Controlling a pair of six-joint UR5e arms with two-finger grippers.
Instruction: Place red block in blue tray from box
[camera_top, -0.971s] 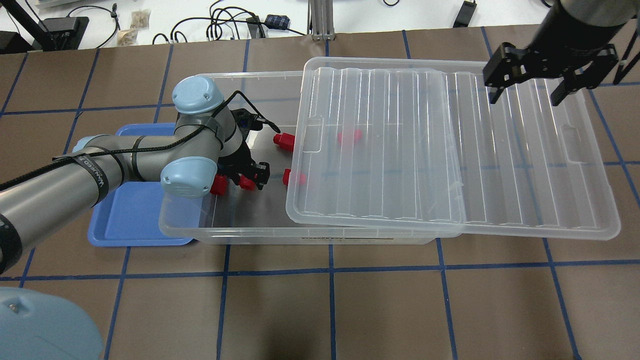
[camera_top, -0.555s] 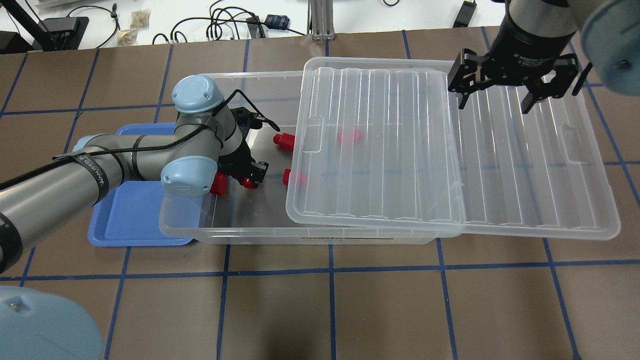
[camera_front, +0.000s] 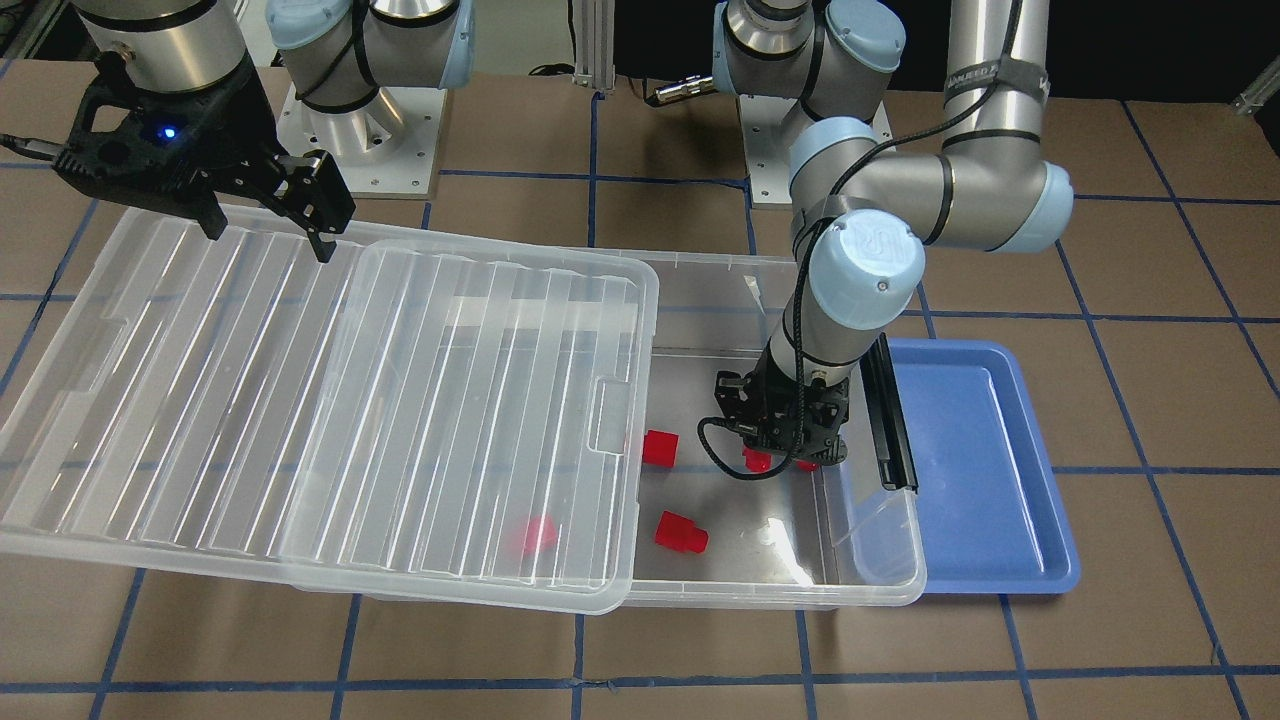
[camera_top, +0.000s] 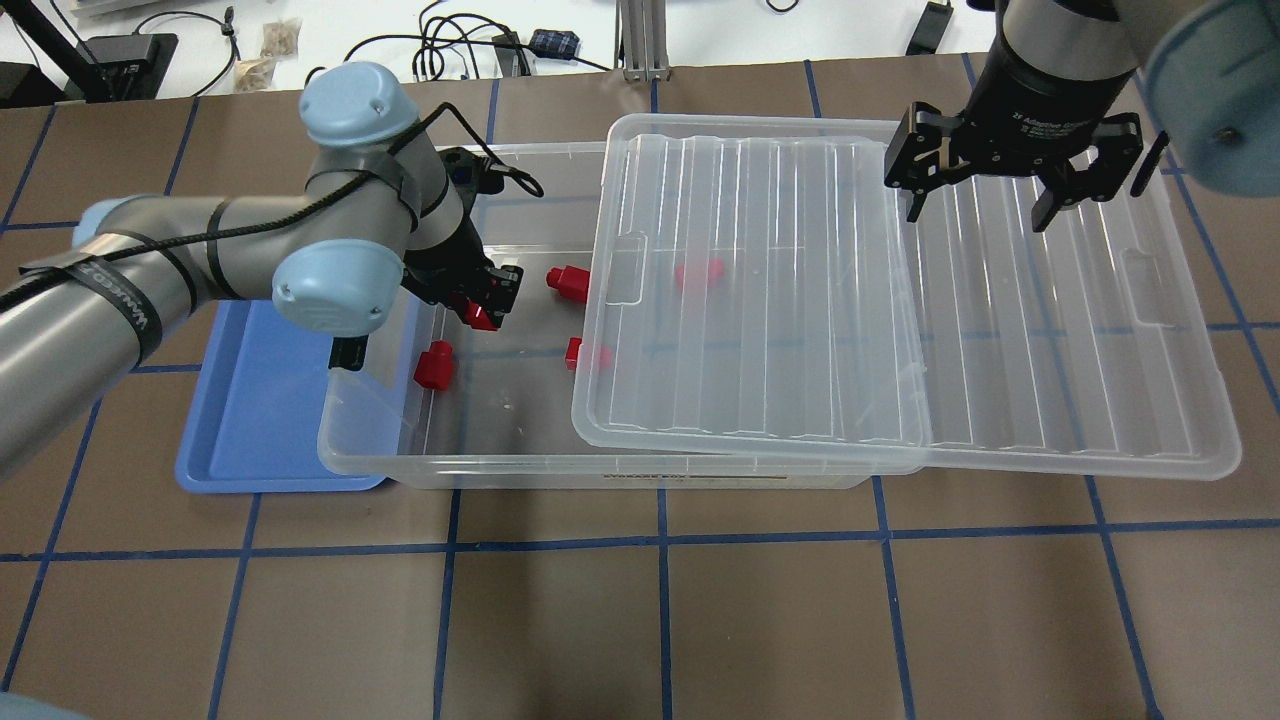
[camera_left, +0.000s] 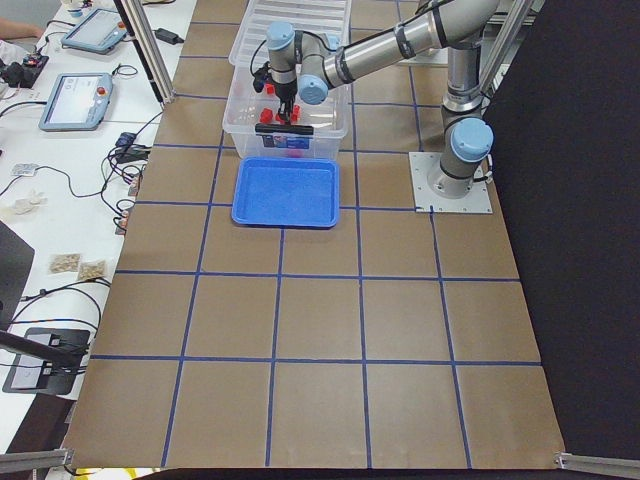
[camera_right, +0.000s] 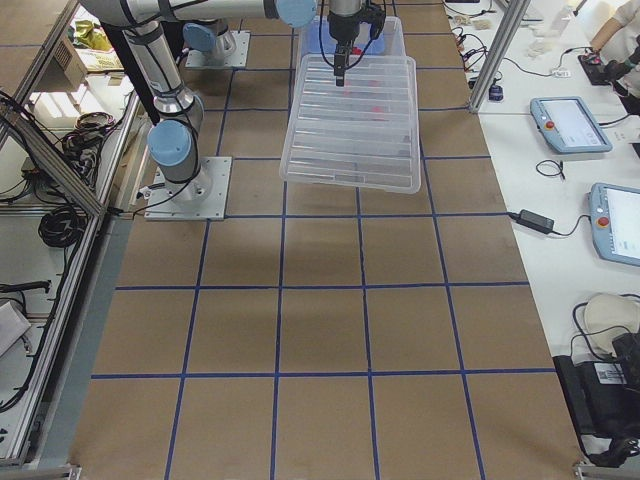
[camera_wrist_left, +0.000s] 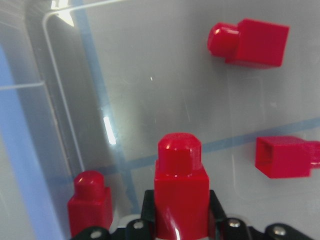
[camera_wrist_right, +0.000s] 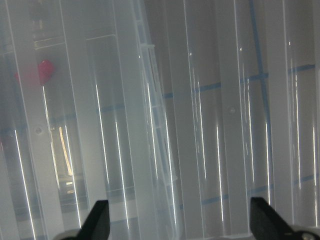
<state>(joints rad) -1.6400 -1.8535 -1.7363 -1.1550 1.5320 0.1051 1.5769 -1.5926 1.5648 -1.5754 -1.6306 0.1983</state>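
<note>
My left gripper (camera_top: 487, 303) is shut on a red block (camera_top: 477, 315) and holds it above the floor of the clear box (camera_top: 600, 474), near its left end. In the left wrist view the held block (camera_wrist_left: 181, 192) stands stud-up between the fingers. Three more red blocks (camera_top: 433, 365) (camera_top: 568, 283) (camera_top: 588, 354) lie loose on the box floor, and one (camera_top: 698, 273) shows through the lid. The blue tray (camera_top: 250, 430) lies empty left of the box, partly under it. My right gripper (camera_top: 1010, 205) is open and empty above the lid.
The ribbed clear lid (camera_top: 1000, 330) lies slid to the right, covering the box's right half and overhanging the table. A black bar latch (camera_front: 890, 420) stands at the box end next to the tray. Cables and devices lie beyond the table's far edge.
My left gripper has shut on a red block, risen with it and moved toward the far side of the box. My right gripper has moved left over the lid.
</note>
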